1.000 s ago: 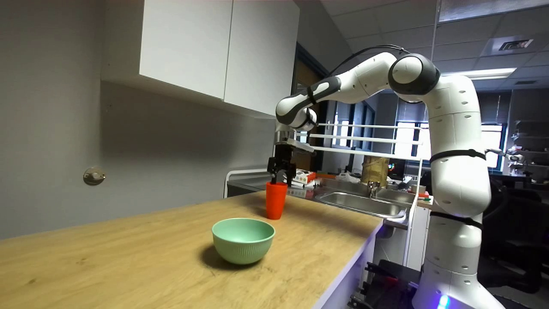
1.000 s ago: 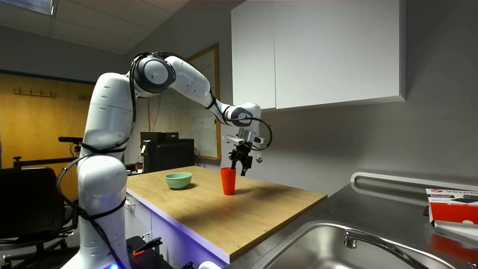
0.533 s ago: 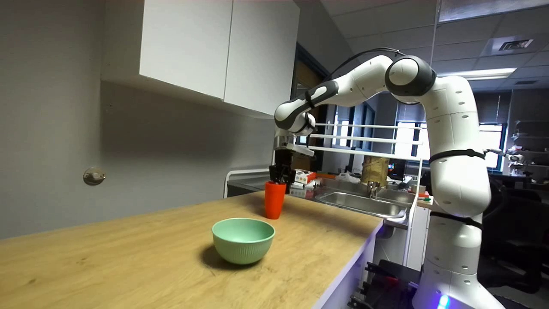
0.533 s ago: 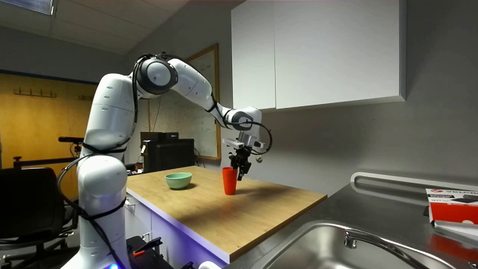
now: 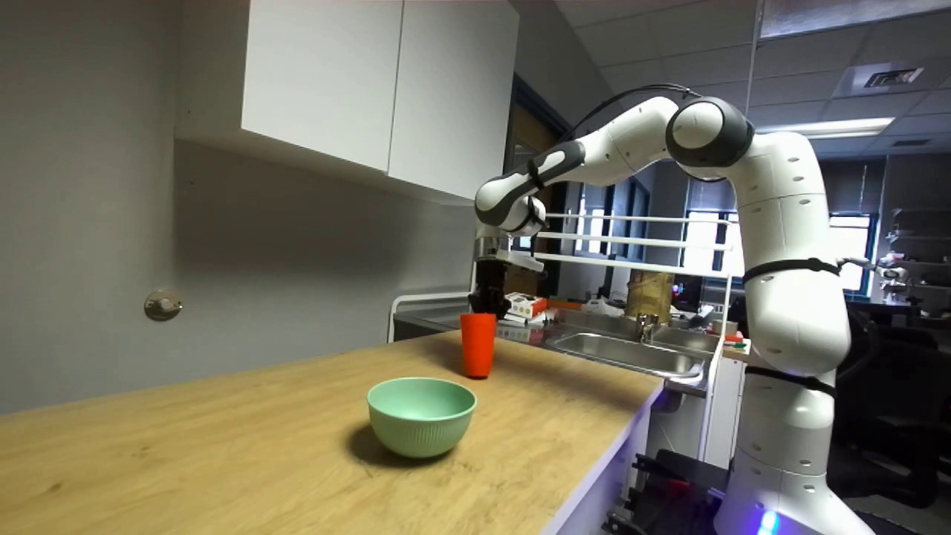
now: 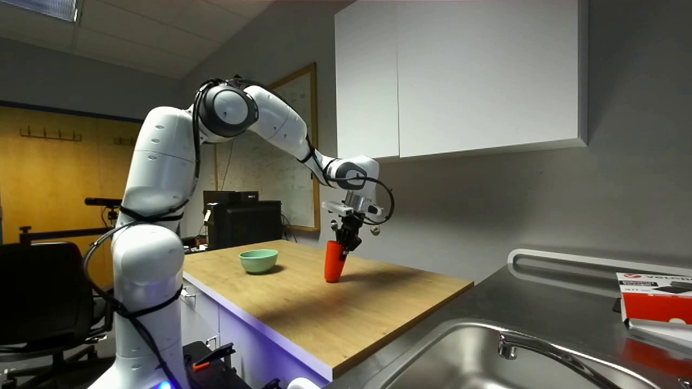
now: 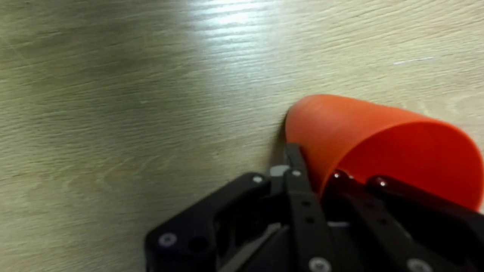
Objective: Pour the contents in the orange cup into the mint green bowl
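A white robot arm arches down over a wooden table, its black pincer drawn nearly together on the side wall of an orange cup, one finger against the outside, the other inside the rim. In an exterior view the cup leans slightly, its top to the right and its base down at the table's surface. A mint green bowl stands upright on the same table, apart from the cup; in an exterior view it sits nearer and to the left. A steel sink lies at near right in an exterior view, and white cabinets hang above the table.
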Controlling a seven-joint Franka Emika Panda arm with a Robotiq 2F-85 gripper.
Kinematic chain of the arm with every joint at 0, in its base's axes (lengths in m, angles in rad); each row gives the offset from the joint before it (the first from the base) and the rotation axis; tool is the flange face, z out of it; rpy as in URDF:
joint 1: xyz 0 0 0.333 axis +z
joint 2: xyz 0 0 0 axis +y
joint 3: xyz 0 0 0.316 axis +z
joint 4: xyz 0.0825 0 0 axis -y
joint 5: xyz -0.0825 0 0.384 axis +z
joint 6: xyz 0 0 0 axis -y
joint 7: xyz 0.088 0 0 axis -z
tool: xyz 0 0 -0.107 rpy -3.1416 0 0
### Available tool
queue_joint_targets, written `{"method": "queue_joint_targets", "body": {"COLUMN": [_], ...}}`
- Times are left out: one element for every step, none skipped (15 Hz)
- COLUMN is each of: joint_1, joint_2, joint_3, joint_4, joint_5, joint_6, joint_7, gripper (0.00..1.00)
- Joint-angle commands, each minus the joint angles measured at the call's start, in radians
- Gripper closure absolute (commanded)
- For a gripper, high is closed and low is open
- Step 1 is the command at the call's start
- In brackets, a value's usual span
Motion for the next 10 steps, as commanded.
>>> {"method": "queue_joint_targets", "body": {"joint_1": [0.007,0.011,0.015,0.021,0.030,0.041,0.055,0.074,0.094,0.114], "joint_2": [-0.008,-0.008,-0.009,-0.011,-0.016,-0.023,-0.031,-0.042,-0.054,-0.066], "joint_3": [0.002,0.003,0.005,0.007,0.012,0.018,0.024,0.033,0.042,0.054], "joint_4": [0.004,0.007,0.009,0.010,0.011,0.011,0.011,0.012,0.011,0.011], "joint_5": [0.005,0.002,-0.003,-0.006,-0.014,-0.024,-0.036,-0.057,-0.081,-0.107], "joint_6": [-0.006,-0.007,-0.008,-0.010,-0.012,-0.012,-0.012,-0.013,-0.014,-0.016], "joint_7": [0.014,0.022,0.028,0.035,0.043,0.052,0.062,0.077,0.094,0.110], "gripper": [0.95,0.96,0.95,0.96,0.96,0.96,0.96,0.96,0.97,0.97]}}
